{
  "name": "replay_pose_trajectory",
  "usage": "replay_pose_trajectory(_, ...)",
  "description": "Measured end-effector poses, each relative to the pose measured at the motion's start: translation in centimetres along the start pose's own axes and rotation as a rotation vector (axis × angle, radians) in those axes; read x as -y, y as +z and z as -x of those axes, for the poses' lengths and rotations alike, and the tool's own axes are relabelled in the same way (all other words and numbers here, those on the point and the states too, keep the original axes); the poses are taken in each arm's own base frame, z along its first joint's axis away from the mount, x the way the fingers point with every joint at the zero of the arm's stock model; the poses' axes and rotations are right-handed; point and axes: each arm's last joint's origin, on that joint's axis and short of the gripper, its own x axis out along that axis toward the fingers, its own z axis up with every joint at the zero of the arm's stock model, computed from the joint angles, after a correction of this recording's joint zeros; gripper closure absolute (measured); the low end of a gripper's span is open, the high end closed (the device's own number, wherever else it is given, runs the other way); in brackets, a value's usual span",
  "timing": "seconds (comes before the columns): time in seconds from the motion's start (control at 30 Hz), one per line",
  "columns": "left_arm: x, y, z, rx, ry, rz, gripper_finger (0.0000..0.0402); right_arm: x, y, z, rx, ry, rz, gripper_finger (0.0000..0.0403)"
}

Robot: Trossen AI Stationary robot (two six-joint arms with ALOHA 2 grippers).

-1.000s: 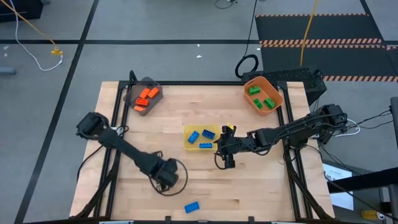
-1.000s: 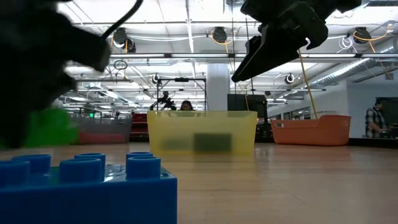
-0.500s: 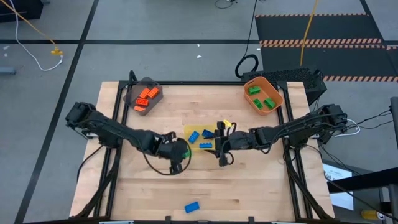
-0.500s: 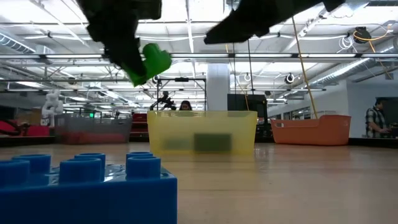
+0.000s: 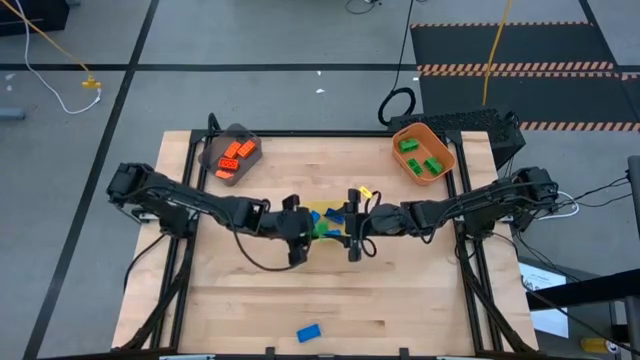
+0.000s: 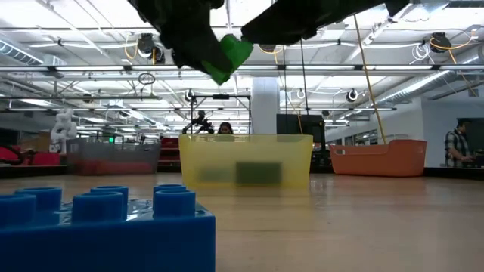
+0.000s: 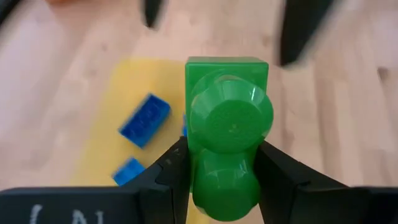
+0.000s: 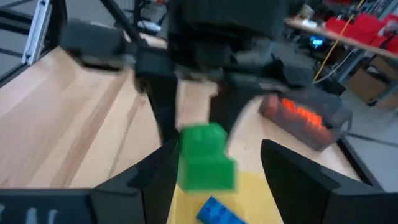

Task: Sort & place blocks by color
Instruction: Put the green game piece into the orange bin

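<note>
A lone blue block (image 5: pixel 309 332) lies on the bare wooden table (image 5: pixel 420 300) near its front edge, well short of both grippers, with open boards all around it. Farther in, the left gripper (image 5: pixel 305 229) is clamped on a green block (image 7: pixel 227 140) and holds it in the air above the yellow bin (image 6: pixel 246 160), which sits directly beneath it at mid-table. Blue blocks (image 7: pixel 145 120) lie inside that bin, under the raised green one. The right gripper (image 5: pixel 355 232) faces the left gripper just across the bin, its fingers (image 8: pixel 158 177) spread apart with nothing between them, and the green block hangs just ahead of them. The two grippers stand close, leaving little space over the bin. Beyond the left gripper, at the table's far left corner, a grey bin (image 5: pixel 231 155) holds orange blocks (image 5: pixel 236 153). Beyond the right gripper, at the far right corner, an orange bin (image 5: pixel 424 154) holds green blocks (image 5: pixel 422 156). Past the table, the room shows racks, ceiling lamps and a person (image 6: pixel 454 147) standing at the far right.
</note>
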Motion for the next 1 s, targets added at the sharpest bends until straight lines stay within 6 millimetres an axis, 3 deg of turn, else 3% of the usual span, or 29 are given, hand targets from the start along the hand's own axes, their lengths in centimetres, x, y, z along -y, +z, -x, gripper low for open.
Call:
replay_pose_trajectory(0.3, -1.5, 1.3, -0.3, 0.098, 0.021, -0.055, 0.0262, 0.9, 0.1, -0.2, 0.019, -0.03, -0.013, 0.0181)
replay_pose_trajectory(1.0, -1.2, 1.9, -0.2, 0.162, 0.041, -0.122, 0.0261, 1.9, -0.2, -0.4, 0.0, -0.054, -0.052, 0.0187)
